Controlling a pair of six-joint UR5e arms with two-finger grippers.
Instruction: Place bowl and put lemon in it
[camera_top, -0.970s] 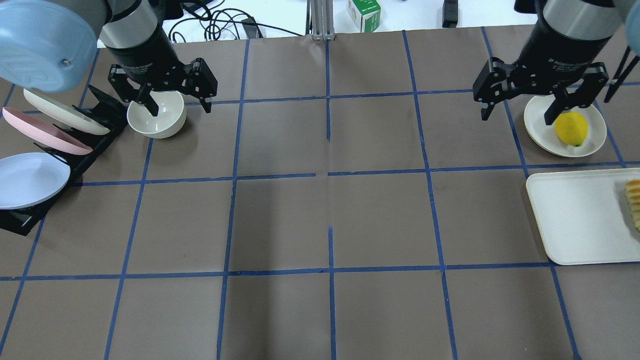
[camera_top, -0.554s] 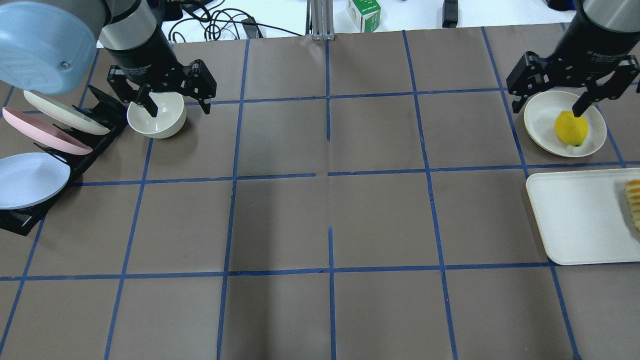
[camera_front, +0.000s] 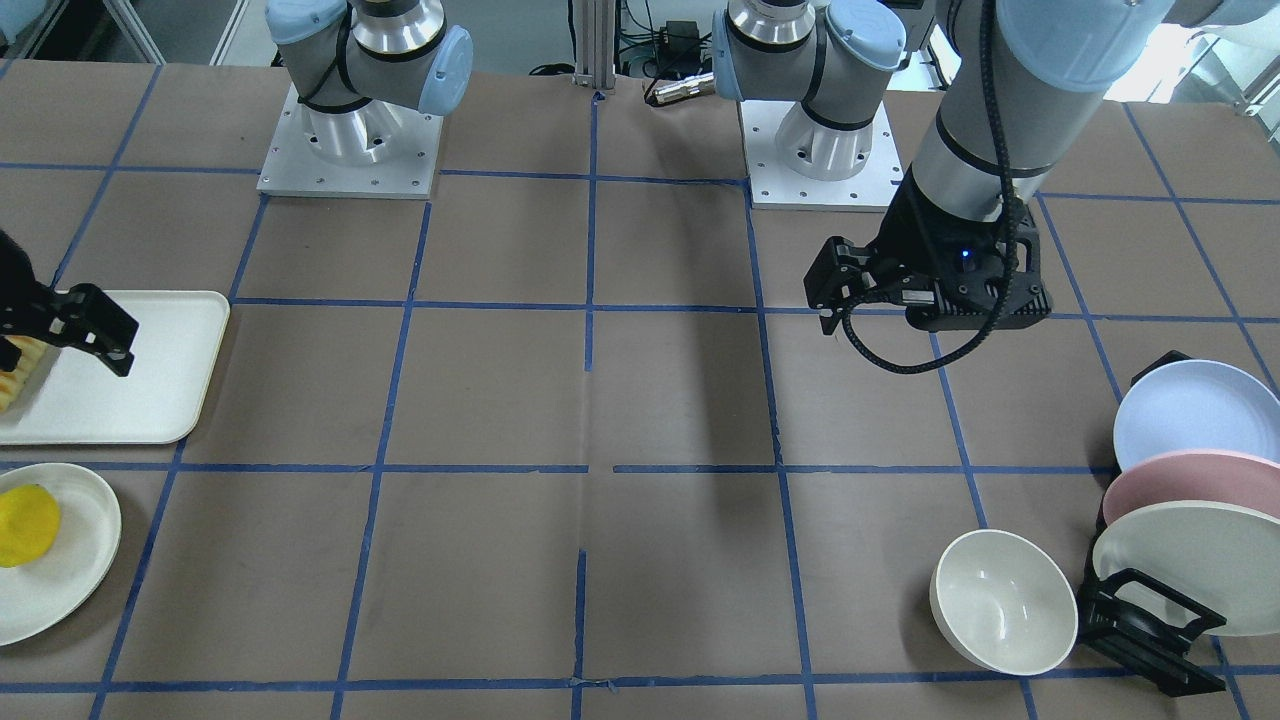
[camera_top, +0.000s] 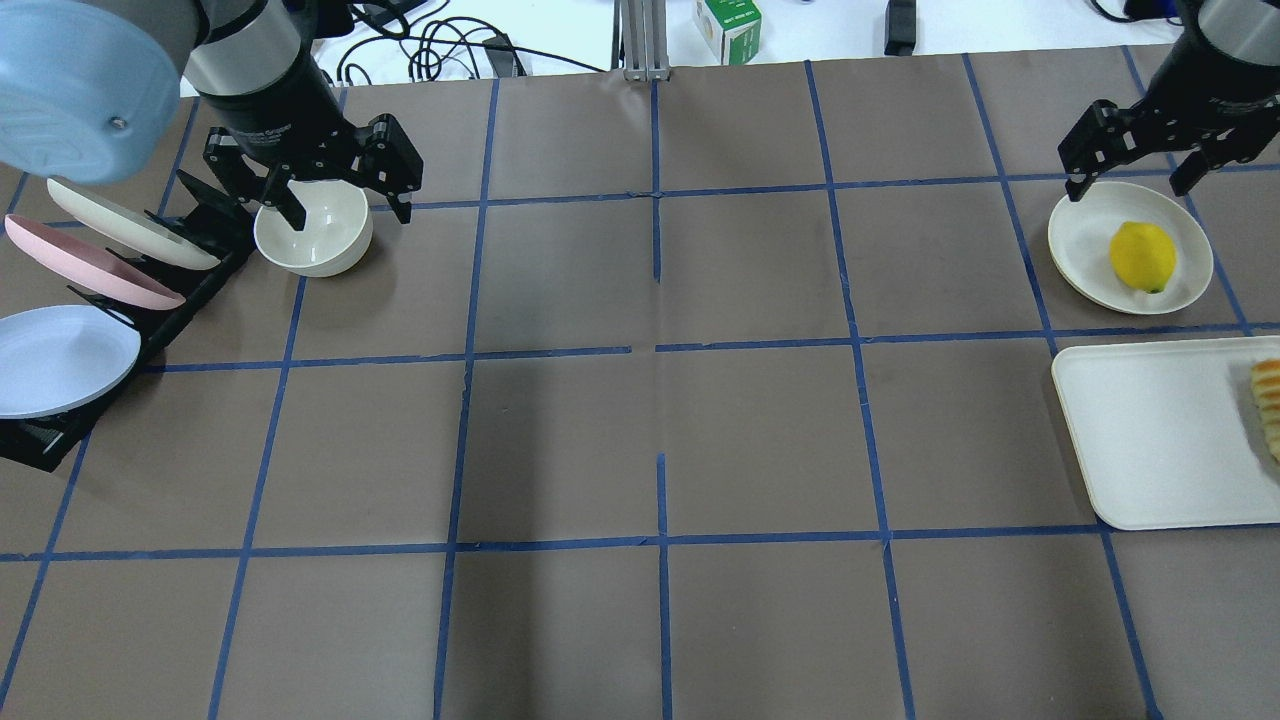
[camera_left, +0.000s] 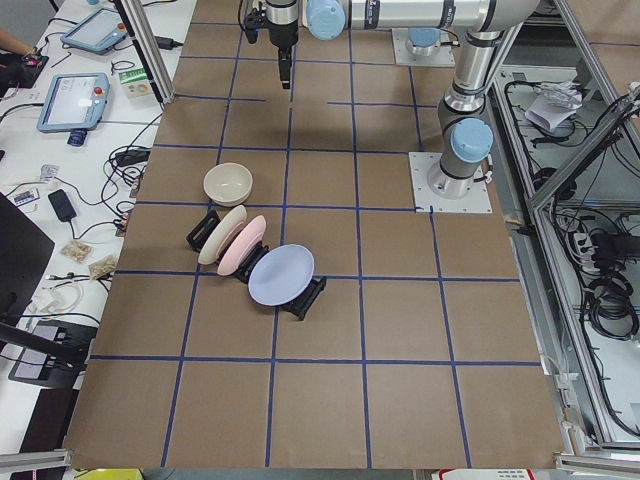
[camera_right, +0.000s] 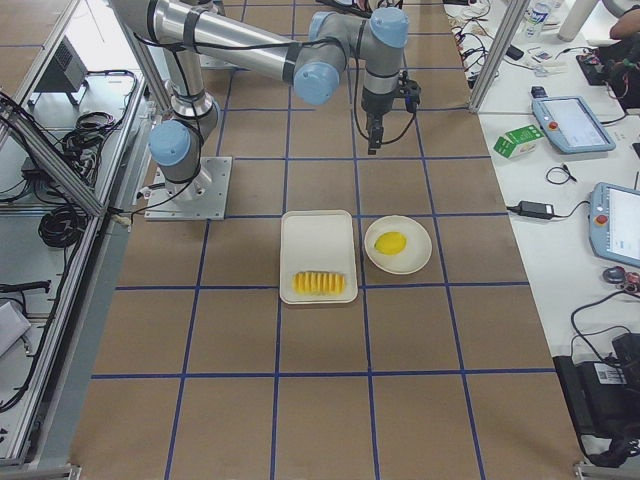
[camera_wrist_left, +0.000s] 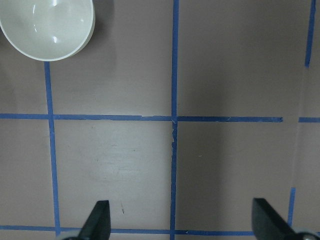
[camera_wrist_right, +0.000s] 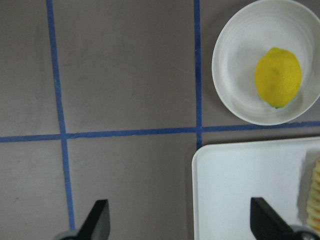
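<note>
The cream-white bowl stands upright on the table at the far left, beside the plate rack; it also shows in the front view and the left wrist view. My left gripper hangs open and empty high above it. The yellow lemon lies on a flat cream plate at the far right, and shows in the right wrist view. My right gripper is open and empty, raised above the plate's far edge.
A black rack holds upright cream, pink and blue plates at the left edge. A white tray with sliced food lies in front of the lemon's plate. A small carton stands beyond the table's far edge.
My right gripper has come lower and drawn back to the far right, still open. My left gripper has shifted slightly left. Bowl and lemon have not moved.
</note>
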